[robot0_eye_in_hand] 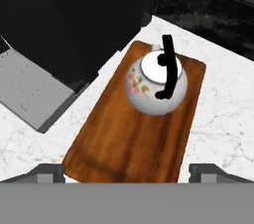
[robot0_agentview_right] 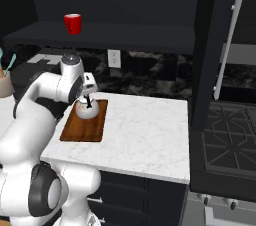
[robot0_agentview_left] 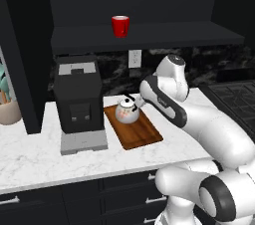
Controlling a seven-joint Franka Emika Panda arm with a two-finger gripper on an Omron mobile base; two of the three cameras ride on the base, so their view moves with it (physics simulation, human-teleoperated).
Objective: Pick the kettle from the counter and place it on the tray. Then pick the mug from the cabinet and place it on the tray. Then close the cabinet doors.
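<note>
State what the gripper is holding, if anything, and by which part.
Nothing is held. The gripper is open above the tray, clear of the kettle standing on it.

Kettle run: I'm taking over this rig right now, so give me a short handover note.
Pincer: open, holding nothing, above the tray.
Kettle: upright on the tray, toward its far end. That step looks done.
Mug: on the cabinet shelf, not yet picked.
Cabinet doors: open; the right door stands swung out, with its bar handle.
Left: fetch the mug, set it on the bare near part of the tray, then close both doors.
</note>
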